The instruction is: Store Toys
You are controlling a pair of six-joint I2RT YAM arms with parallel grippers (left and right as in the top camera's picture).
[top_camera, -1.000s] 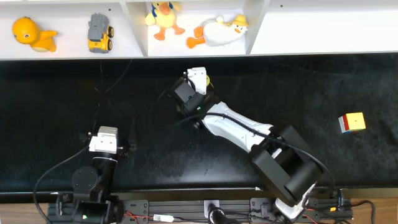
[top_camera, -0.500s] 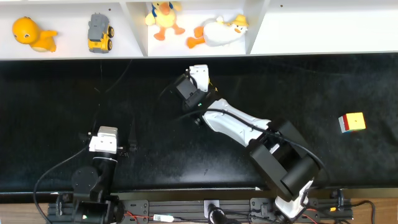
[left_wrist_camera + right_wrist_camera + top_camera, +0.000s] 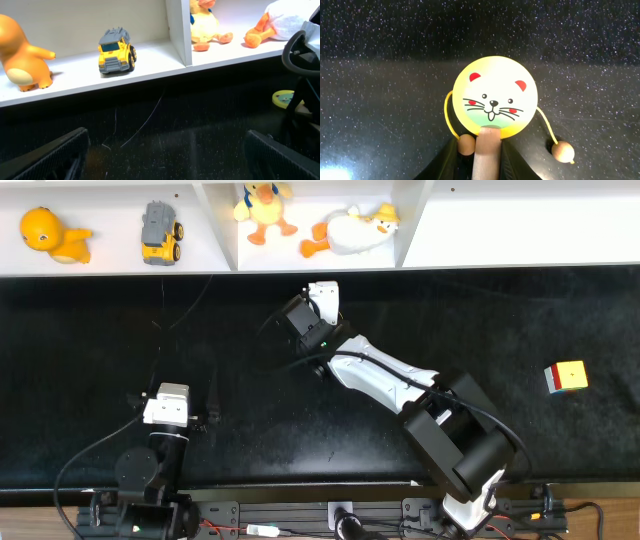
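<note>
A round yellow rattle drum point(image 3: 495, 102) with a cat face, two beads on strings and a wooden handle point(image 3: 487, 150) lies on the black tabletop. My right gripper point(image 3: 487, 145) is shut on that handle. In the top view the right gripper point(image 3: 318, 305) sits at the table's middle back, a short way in front of the white shelf point(image 3: 320, 260). The left wrist view shows the drum point(image 3: 284, 98) low at the far right. My left gripper point(image 3: 168, 402) stays near the front left, open and empty, facing the shelf.
The shelf compartments hold an orange dinosaur figure point(image 3: 55, 235), a yellow and grey truck point(image 3: 160, 232), a yellow plush duck point(image 3: 265, 210) and a white plush duck point(image 3: 350, 230). The rightmost compartment point(image 3: 520, 220) is bare. A coloured cube point(image 3: 566, 376) lies on the table's right.
My right gripper has moved a little farther back toward the shelf and slightly right. The left arm has not moved.
</note>
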